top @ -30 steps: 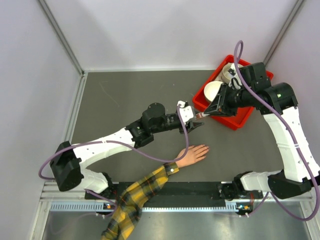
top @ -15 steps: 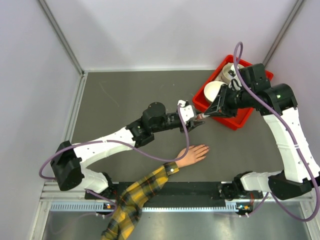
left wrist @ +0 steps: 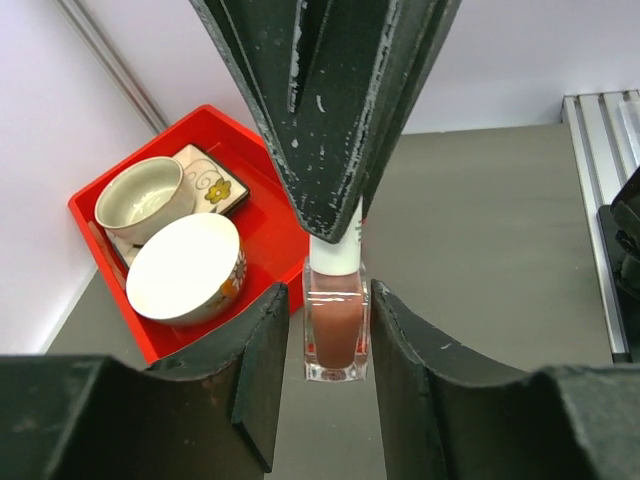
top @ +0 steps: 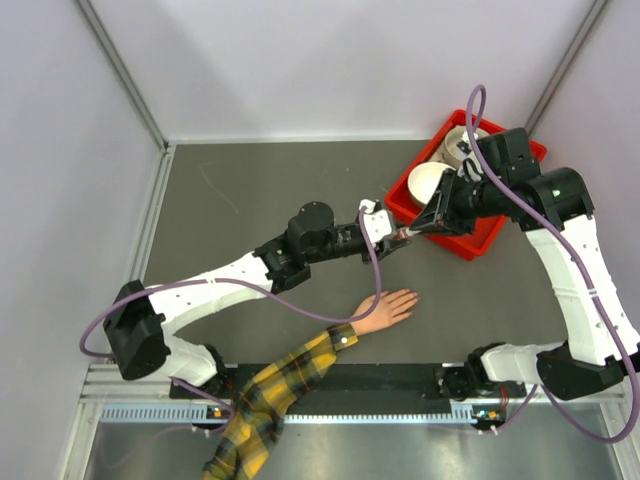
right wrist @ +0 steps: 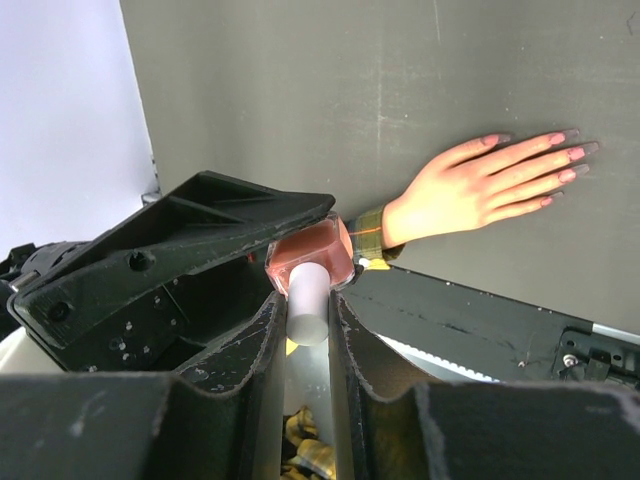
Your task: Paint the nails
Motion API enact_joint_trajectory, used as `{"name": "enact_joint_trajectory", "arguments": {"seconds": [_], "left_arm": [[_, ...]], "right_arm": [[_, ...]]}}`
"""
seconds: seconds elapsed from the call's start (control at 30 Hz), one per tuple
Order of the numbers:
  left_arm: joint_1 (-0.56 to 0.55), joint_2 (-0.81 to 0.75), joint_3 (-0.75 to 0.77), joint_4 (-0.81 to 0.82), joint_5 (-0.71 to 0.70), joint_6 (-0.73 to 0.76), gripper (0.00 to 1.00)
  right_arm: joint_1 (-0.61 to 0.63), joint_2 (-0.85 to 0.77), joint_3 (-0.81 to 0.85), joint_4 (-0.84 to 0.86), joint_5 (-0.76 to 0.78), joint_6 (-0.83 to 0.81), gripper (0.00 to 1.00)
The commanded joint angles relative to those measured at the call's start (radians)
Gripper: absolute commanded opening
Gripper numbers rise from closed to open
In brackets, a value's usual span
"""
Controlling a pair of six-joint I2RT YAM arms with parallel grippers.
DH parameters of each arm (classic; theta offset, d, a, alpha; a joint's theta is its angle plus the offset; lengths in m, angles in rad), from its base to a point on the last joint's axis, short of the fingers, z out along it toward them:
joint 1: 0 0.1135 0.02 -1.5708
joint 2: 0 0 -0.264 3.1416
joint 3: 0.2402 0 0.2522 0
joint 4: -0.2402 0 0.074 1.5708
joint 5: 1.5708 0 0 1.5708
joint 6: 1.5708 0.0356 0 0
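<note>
Pink bottle (left wrist: 335,325) between barely parted left hand (left wrist: 328,305), right hand (right wrist: 308,297) clamping cap (left wrist: 335,258), nails (right wrist: 578,153) well apart

Overhead; facing wrist close-ups sharing bottle (left wrist: 335,330)

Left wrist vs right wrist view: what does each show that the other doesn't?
Left wrist only: red tray holding two bowls and a patterned square dish. Right wrist only: mannequin hand lying flat, its nails, plaid cuff. Both: nail-polish bottle, right gripper clamped on its white cap, left gripper fingers flanking the glass body.
</note>
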Motion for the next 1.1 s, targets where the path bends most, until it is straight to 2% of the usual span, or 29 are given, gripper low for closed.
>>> {"name": "enact_joint_trajectory", "arguments": {"seconds": [0.0, 0.6, 0.7, 0.73, 0.8, 0.83, 0.93, 1.03, 1.07], "left_arm": [[-0.010, 0.011, 0.055, -0.015, 0.022, 0.035, 0.43], [-0.022, 0.051, 0.108, -0.091, 0.035, 0.055, 0.27], [-0.023, 0.061, 0.130, -0.123, 0.041, 0.061, 0.03], [-0.023, 0.060, 0.133, -0.130, 0.029, 0.044, 0.00], [-0.022, 0.042, 0.125, -0.127, 0.015, 0.014, 0.00], [-0.022, 0.029, 0.119, -0.121, 0.001, -0.034, 0.00], [0.002, -0.035, 0.076, -0.099, 0.005, -0.141, 0.00], [0.041, -0.093, 0.058, -0.113, 0.103, -0.267, 0.00], [0.046, -0.109, 0.047, -0.114, 0.120, -0.296, 0.00]], "right_arm": [[0.017, -0.021, 0.010, -0.255, 0.020, 0.006, 0.00], [0.034, -0.013, 0.014, -0.256, 0.049, 0.003, 0.00], [0.034, -0.007, 0.033, -0.255, 0.049, -0.008, 0.00], [0.034, -0.006, 0.036, -0.255, 0.047, -0.025, 0.00], [0.034, 0.000, 0.062, -0.252, 0.055, -0.057, 0.11], [0.034, 0.005, 0.073, -0.237, 0.065, -0.101, 0.27], [0.032, 0.007, 0.099, -0.204, 0.079, -0.230, 0.49], [0.032, -0.016, 0.065, -0.100, 0.032, -0.313, 0.57], [0.034, -0.042, 0.042, -0.025, -0.026, -0.324, 0.59]]}}
